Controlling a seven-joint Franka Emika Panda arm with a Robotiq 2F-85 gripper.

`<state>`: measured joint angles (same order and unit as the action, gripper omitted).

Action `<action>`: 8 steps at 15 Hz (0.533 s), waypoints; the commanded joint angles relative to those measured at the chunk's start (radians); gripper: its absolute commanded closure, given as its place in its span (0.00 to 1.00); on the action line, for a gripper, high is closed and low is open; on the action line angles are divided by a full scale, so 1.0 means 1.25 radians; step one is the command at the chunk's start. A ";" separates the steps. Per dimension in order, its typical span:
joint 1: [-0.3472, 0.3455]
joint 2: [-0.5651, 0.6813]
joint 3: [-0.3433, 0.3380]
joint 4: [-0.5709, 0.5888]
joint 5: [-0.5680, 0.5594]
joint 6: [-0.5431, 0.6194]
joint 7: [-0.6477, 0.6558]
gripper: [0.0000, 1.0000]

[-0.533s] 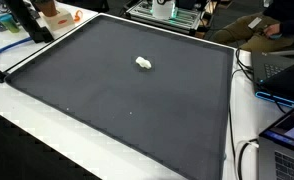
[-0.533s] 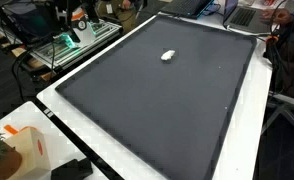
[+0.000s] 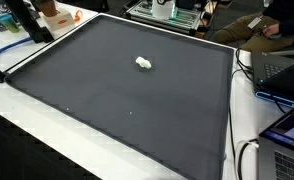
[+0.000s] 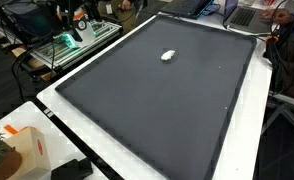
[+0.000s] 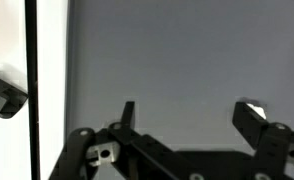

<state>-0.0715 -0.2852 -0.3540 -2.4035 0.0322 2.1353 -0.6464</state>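
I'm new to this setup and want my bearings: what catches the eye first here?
A small white crumpled lump lies alone on the large dark grey mat, in its far half in both exterior views. In the wrist view the black gripper hangs open above bare mat, holding nothing.

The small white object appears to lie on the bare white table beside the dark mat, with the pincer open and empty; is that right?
Not quite: the small white object lies on the dark mat itself, not on the white table, as both exterior views show. The pincer is indeed open and empty.
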 commanded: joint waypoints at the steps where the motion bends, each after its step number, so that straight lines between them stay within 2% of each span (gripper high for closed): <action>1: -0.023 -0.054 0.042 -0.112 0.068 0.116 0.108 0.00; 5: 0.005 -0.102 0.104 -0.262 0.104 0.288 0.199 0.00; 8: 0.045 -0.148 0.166 -0.370 0.101 0.398 0.255 0.00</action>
<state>-0.0547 -0.3702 -0.2043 -2.7190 0.1488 2.5222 -0.3965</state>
